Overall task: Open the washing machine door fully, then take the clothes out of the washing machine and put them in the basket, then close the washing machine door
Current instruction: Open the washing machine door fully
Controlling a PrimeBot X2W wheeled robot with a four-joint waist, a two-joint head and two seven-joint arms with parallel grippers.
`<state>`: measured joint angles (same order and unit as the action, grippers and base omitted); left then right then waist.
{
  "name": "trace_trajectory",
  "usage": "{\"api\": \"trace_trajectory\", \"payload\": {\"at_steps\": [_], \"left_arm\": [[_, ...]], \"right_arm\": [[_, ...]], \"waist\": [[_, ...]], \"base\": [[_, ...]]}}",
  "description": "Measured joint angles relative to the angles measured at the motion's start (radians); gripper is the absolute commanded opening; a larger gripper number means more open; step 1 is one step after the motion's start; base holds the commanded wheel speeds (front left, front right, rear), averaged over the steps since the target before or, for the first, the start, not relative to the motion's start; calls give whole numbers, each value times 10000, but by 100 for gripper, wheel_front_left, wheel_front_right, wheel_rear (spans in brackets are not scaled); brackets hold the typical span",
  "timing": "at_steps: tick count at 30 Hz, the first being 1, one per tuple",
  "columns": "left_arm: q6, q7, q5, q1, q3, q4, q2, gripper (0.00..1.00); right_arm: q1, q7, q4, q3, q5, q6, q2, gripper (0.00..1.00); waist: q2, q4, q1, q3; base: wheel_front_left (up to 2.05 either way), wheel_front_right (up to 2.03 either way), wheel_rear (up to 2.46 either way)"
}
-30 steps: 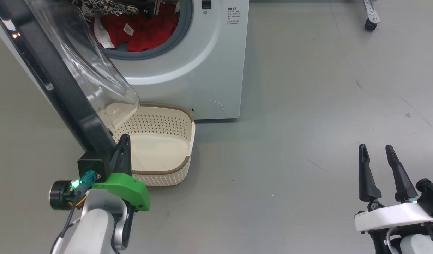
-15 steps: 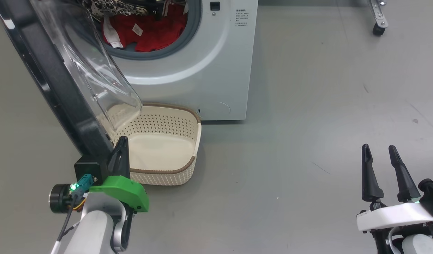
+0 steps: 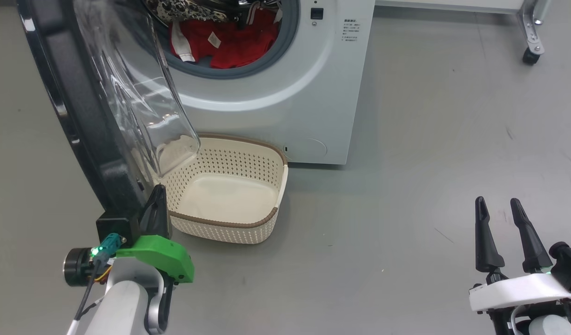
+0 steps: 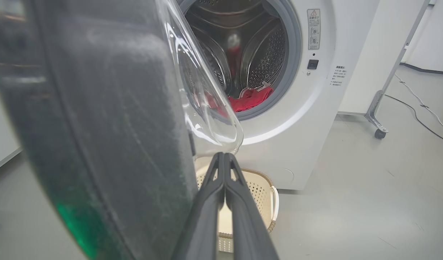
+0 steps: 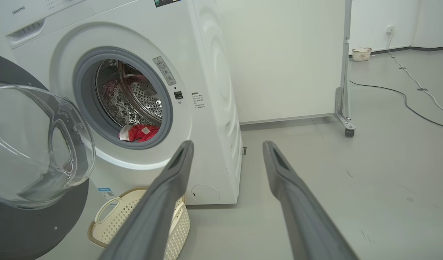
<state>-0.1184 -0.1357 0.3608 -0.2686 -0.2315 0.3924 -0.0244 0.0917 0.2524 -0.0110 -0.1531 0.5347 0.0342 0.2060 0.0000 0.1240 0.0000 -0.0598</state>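
The glossy black-rimmed round washing machine door (image 3: 92,153) has swung wider. The left gripper (image 3: 157,195), fingers clenched, sits at its lower edge. The right gripper (image 3: 497,202) stays spread, empty.

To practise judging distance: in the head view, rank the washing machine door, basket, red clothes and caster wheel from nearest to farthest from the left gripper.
1. washing machine door, beside the left gripper, leftward.
2. basket, just right of it.
3. clothes, up inside the washing machine.
4. caster wheel, far upper right.
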Motion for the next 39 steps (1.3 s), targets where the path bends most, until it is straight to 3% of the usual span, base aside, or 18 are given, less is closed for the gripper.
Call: {"api": "trace_trajectory", "payload": {"at_steps": [12, 39], "left_arm": [[0, -301, 169, 0, 385, 123, 8, 0], [0, -740, 171, -1, 2892, -222, 19, 0]], "right_arm": [[51, 0, -54, 58, -23, 2, -38, 100], [-9, -96, -616, 8, -255, 251, 422, 100]], "waist": [[0, 663, 0, -65], [0, 1407, 0, -1437]], "base": [[0, 0, 0], [0, 0, 0]]}}
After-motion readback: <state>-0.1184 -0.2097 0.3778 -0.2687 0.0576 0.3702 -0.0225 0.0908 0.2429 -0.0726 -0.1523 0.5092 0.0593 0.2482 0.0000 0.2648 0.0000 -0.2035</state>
